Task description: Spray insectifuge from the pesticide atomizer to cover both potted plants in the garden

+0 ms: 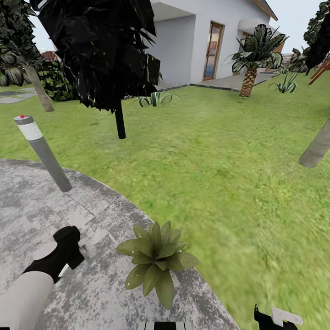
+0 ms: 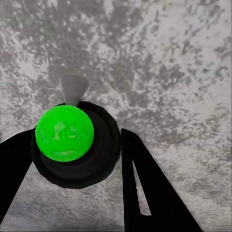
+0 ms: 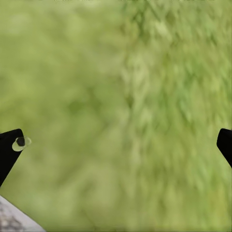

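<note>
The left gripper (image 2: pixel 72 159) clasped the dark spray bottle (image 2: pixel 77 145), its top showing bright green, over the stone patio (image 1: pixel 27 206) beside a leafy potted plant (image 1: pixel 156 259). The right gripper (image 3: pixel 116 145) was spread wide over the lawn (image 1: pixel 229 151).

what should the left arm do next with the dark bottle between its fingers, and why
Probably swing the left gripper toward the broad-leaved green potted plant. Its fingers flank the dark round green-topped spray bottle above the speckled grey stone patio, while the plant sits apart on the gripper's right, so the spray likely wouldn't reach the leaves yet.
</note>
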You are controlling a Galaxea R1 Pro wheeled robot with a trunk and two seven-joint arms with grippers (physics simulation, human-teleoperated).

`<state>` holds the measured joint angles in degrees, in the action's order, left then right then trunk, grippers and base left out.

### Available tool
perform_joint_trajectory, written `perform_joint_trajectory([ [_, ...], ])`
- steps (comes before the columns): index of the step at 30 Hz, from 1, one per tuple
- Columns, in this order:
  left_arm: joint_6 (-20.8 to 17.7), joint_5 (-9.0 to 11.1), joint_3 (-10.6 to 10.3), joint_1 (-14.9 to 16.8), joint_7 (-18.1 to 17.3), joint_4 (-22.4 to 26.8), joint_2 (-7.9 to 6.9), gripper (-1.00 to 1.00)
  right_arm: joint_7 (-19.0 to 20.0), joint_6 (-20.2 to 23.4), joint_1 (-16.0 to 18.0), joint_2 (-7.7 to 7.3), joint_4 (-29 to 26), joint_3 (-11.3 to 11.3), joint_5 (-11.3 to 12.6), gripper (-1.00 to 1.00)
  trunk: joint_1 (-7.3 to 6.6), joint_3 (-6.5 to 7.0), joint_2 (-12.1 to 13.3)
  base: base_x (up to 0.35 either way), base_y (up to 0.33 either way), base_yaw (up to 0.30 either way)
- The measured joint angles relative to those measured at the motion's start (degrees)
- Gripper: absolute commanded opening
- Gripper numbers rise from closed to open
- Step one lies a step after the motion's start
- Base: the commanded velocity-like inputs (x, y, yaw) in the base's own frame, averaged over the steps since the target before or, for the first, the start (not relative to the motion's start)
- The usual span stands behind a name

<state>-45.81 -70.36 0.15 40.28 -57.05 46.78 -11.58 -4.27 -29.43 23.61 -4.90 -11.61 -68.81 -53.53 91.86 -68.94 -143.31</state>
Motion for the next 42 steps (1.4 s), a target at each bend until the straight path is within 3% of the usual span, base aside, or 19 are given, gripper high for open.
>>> perform_joint_trajectory([
  [21, 0.06, 0.72, 0.14, -1.02, -0.01, 0.0, 0.41, -1.0, -0.09, 0.0, 0.01, 0.05, 0.09, 0.0, 0.0, 1.0, 0.01, 0.0, 0.0, -0.006, 0.0, 0.0],
  [24, 0.06, 0.72, 1.18, -1.02, 0.3, 0.06, 0.39, -1.0, -0.04, 0.0, 0.0, 0.06, 0.09, 0.0, 0.0, 1.0, 0.01, 0.0, 0.0, -0.109, 0.0, 0.0],
  [28, -0.09, 0.75, 2.29, -0.88, 5.73, 0.09, 0.39, -1.0, -0.01, 0.0, 0.0, 0.07, 0.09, 0.0, 0.0, 1.0, 0.0, 0.0, 0.0, -0.066, 0.0, 0.0],
  [32, -0.13, 1.21, 2.78, -0.92, 7.21, 0.01, 0.58, -1.0, 0.0, 0.0, 0.01, 0.08, 0.09, 0.0, 0.0, 1.0, 0.0, 0.0, 0.0, -0.006, 0.0, 0.0],
  [34, -0.15, 2.85, 2.79, -0.93, 7.3, -0.02, 0.88, -1.0, -0.01, 0.0, 0.02, 0.08, 0.09, 0.0, 0.0, 1.0, 0.0, 0.0, 0.0, -0.001, 0.0, 0.0],
  [36, -0.04, 5.76, 2.59, -0.94, 7.84, -0.02, 2.45, -1.0, 0.0, 0.0, 0.0, 0.09, 0.09, -0.01, 0.0, 1.0, 0.0, 0.0, 0.0, 0.0, 0.0, 0.0],
  [38, 0.2, 6.45, 2.55, -0.93, 9.42, -0.05, 3.32, -1.0, 0.0, 0.0, -0.01, 0.09, 0.09, 0.0, 0.0, 1.0, 0.0, 0.0, 0.0, 0.0, 0.0, 0.0],
  [42, 0.65, 9.26, 3.07, -0.96, 11.05, -0.05, 3.21, -1.0, 0.0, 0.0, 0.0, 0.09, 0.09, 0.0, 0.0, 1.0, 0.0, 0.0, 0.0, 0.0, 0.0, 0.0],
])
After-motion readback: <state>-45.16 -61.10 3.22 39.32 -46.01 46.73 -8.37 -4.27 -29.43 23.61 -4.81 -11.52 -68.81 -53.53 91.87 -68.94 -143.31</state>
